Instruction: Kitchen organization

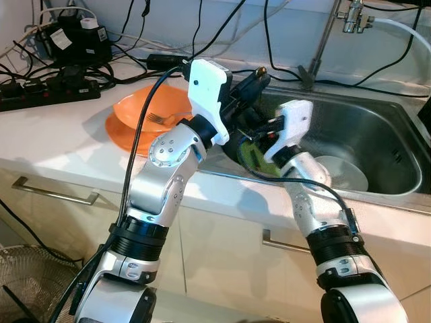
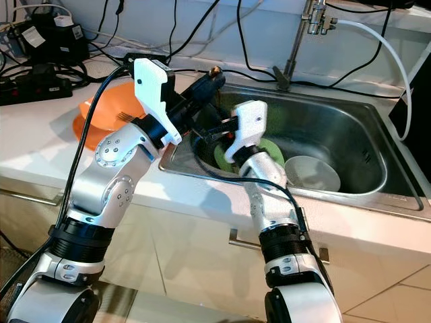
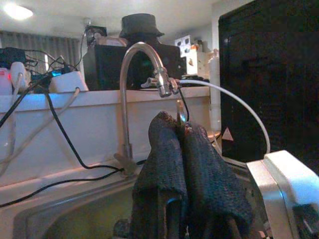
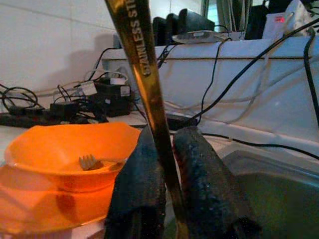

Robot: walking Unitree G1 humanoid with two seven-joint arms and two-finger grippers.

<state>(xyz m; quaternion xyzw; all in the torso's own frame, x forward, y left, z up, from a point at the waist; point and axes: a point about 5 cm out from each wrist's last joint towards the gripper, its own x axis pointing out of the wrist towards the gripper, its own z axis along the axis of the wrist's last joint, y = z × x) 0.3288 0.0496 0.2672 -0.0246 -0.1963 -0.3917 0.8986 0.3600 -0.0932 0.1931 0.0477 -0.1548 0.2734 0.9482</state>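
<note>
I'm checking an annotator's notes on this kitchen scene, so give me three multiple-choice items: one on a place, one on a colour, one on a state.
1. Where does the fork lie?
A. in the sink
B. in the orange bowl
C. on the bare counter

2. What colour is the bowl in the sink?
A. white
B. orange
C. black

3. How is the right end effector?
A. open over the counter
B. shut on a cable
C. shut on a gold utensil handle

Answers:
1 B: the fork rests inside the orange bowl on the counter.
2 A: the bowl on the floor of the sink is white.
3 C: the right end effector pinches the gold utensil handle, which is stamped "stainless steel".
</note>
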